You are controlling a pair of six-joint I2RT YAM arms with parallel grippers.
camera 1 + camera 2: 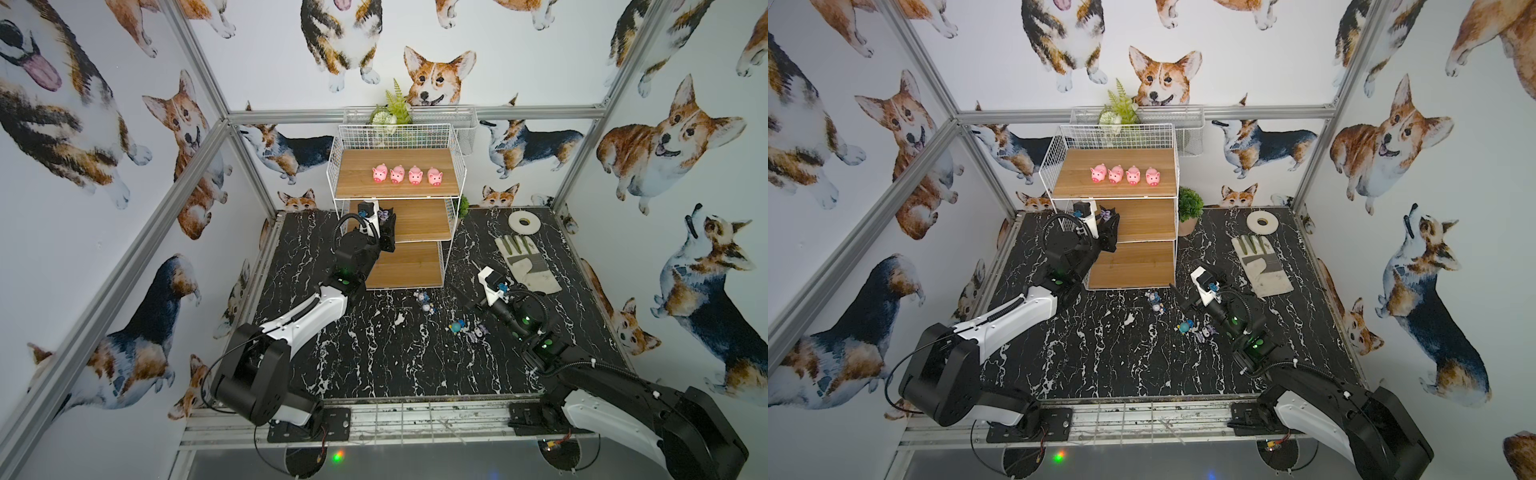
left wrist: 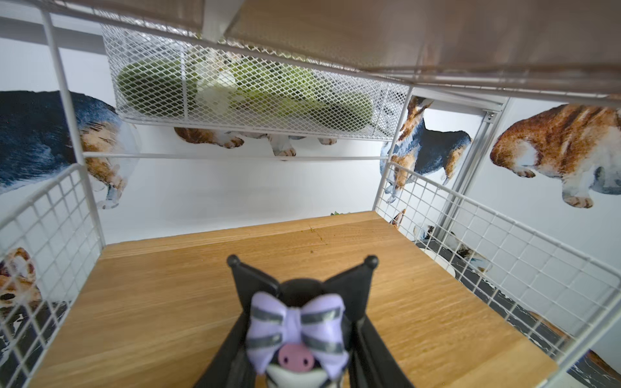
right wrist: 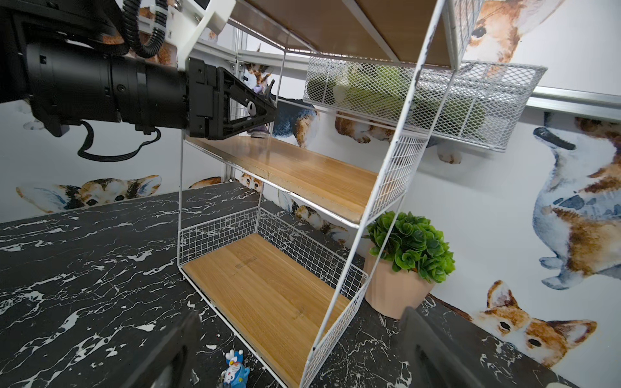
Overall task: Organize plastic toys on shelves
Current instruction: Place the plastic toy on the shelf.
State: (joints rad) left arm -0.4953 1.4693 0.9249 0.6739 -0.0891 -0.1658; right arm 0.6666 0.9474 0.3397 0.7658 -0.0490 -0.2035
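Several pink pigs (image 1: pixel 397 174) stand in a row on the top shelf (image 1: pixel 357 162) of the white wire rack. My left gripper (image 2: pixel 299 339) is shut on a black-and-purple pointy-eared figure (image 2: pixel 297 331) at the left end of the middle shelf (image 1: pixel 424 220). Whether the figure's feet touch the board I cannot tell. The bottom shelf (image 1: pixel 407 266) is bare. My right gripper (image 3: pixel 295 356) stands open low over the floor by the rack's front right corner. Blue-grey figures (image 1: pixel 422 297) (image 1: pixel 456 327) and a second black-and-purple figure (image 1: pixel 478 332) lie on the black marble floor.
A white-and-grey glove (image 1: pixel 525 257) and a white tape roll (image 1: pixel 523 222) lie at the back right. A potted green plant (image 1: pixel 1190 208) stands right beside the rack. A wire basket (image 1: pixel 461 120) with a plant hangs on the back wall behind the rack.
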